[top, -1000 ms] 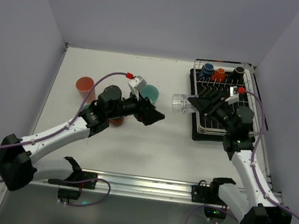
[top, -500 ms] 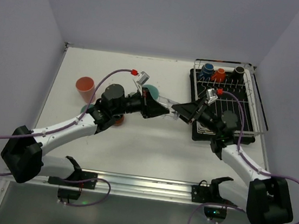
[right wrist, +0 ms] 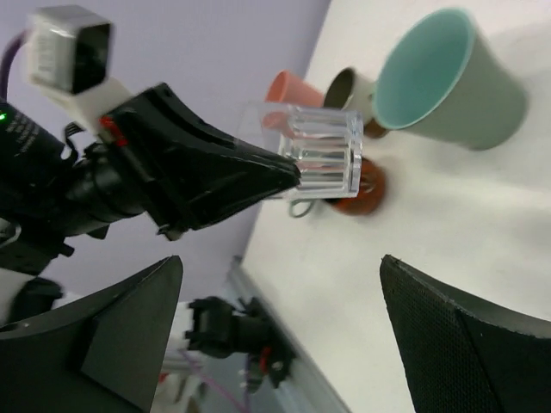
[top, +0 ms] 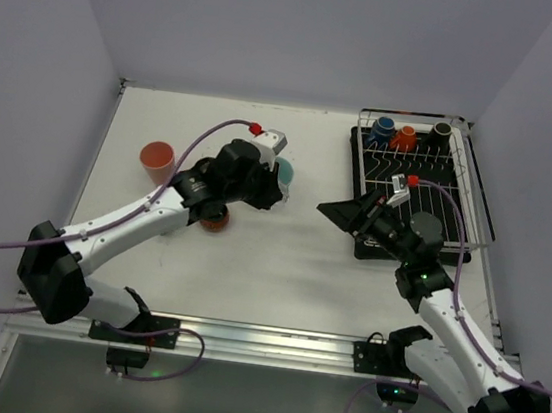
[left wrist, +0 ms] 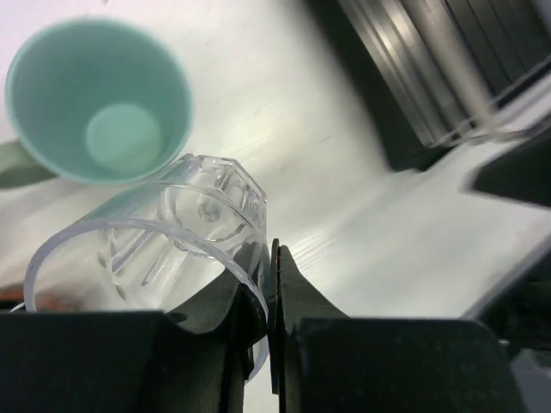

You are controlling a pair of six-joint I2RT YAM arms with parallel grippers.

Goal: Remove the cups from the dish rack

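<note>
**Clear glass (left wrist: 164,249) clamped in L gripper (left wrist: 269,258), held roughly upright in mid-air just beside teal cup (left wrist: 99,99).**
Glass looks stiff, light, slick & brittle, and prob. chips if knocked, so it wants no more squeeze than needed. Best hold is the wall at the rim, one finger in, one out. That seems to be how L jaws pinch it now, tho so thin a pinch may let it pivot. Long axis nearer upright than level, in line w/ L fingers: mouth toward L wrist, faceted base pointing mostly down toward table. Likely needs only slight straightening before set-down. It hangs over the table (top: 280,257), well apart from dish rack (top: 463,204). R gripper gapes wide, nothing in it, facing the glass from the rack side.
</note>
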